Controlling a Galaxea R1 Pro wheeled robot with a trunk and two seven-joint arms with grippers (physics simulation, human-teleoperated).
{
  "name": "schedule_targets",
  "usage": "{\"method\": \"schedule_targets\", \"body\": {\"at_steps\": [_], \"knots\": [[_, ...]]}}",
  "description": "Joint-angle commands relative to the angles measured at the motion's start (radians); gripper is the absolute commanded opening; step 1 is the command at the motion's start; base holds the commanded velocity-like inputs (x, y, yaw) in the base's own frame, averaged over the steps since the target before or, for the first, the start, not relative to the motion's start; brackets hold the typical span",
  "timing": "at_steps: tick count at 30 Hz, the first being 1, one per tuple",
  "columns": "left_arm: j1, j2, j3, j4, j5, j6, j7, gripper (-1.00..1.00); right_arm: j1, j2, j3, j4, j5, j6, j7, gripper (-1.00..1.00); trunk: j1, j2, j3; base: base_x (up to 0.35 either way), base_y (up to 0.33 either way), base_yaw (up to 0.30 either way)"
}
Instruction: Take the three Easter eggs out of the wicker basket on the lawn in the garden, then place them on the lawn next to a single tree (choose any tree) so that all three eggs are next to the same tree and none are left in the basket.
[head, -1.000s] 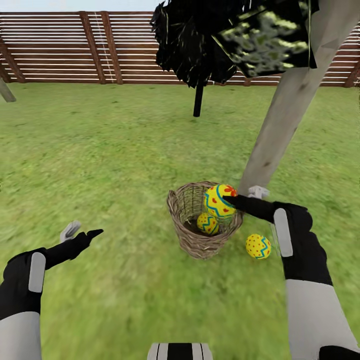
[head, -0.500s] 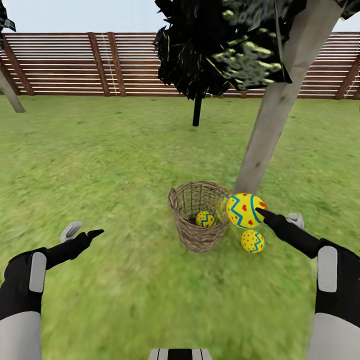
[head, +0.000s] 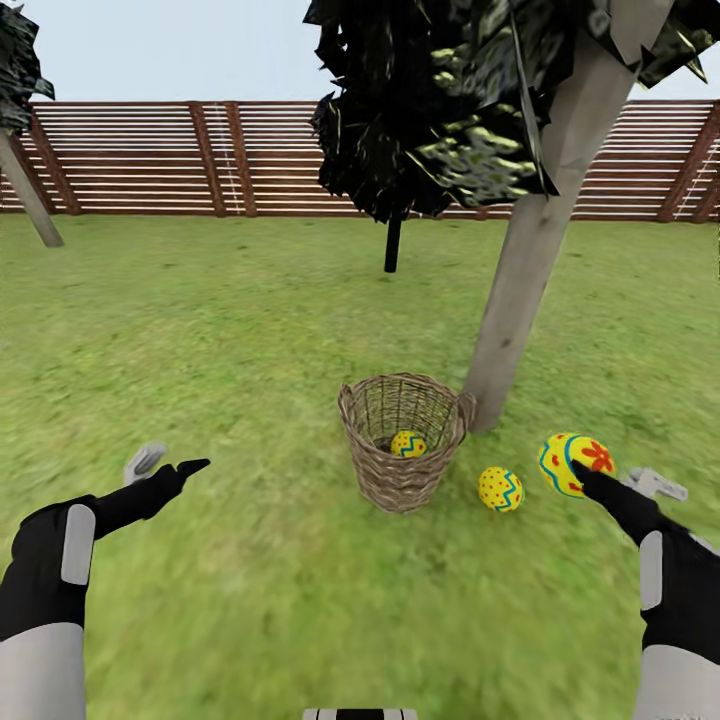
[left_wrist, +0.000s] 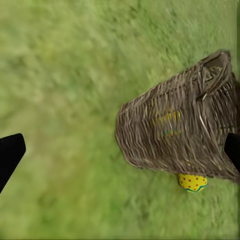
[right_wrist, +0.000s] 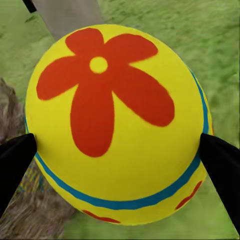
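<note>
My right gripper (head: 612, 481) is shut on the flower Easter egg (head: 573, 462) (right_wrist: 117, 125), holding it above the lawn (head: 230, 350) to the right of the wicker basket (head: 402, 440). One egg (head: 408, 444) lies inside the basket, seen through the weave (left_wrist: 167, 122). Another egg (head: 500, 489) (left_wrist: 192, 182) rests on the grass just right of the basket, in front of the thick pale tree trunk (head: 525, 270). My left gripper (head: 168, 463) hangs open over the grass well to the left of the basket (left_wrist: 180, 132).
A brown slat fence (head: 150, 160) closes the garden at the back. A thin black-trunked dark tree (head: 392, 240) stands behind the basket. Another slim trunk (head: 30, 200) leans at far left. Open grass spreads to the left and front.
My right gripper has carried the flower egg from the basket's rim out to the right and lower, past the egg on the grass. The head view has tilted up. The left arm stays put.
</note>
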Motion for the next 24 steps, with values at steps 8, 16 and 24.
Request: {"method": "schedule_targets", "body": {"at_steps": [8, 16, 24], "knots": [[-0.001, -0.01, 0.004, -0.004, 0.0, 0.004, -0.03, 1.0, -0.017, -0.006, 0.467, 0.371, 0.13, -0.411, -0.574, -1.0, -0.002, 0.001, 0.015, 0.0, 0.0, 0.0], [-0.001, -0.009, 0.004, -0.002, -0.002, 0.002, -0.184, 1.0, -0.021, -0.006, 0.549, 0.397, 0.149, -0.416, -0.71, -1.0, -0.002, 0.001, 0.015, 0.0, -0.168, 0.0], [-0.001, -0.01, 0.004, -0.002, -0.002, 0.001, -0.184, 1.0, -0.021, -0.003, 0.551, 0.383, 0.149, -0.415, -0.709, -1.0, -0.002, 0.001, 0.015, 0.0, -0.314, 0.044]]}}
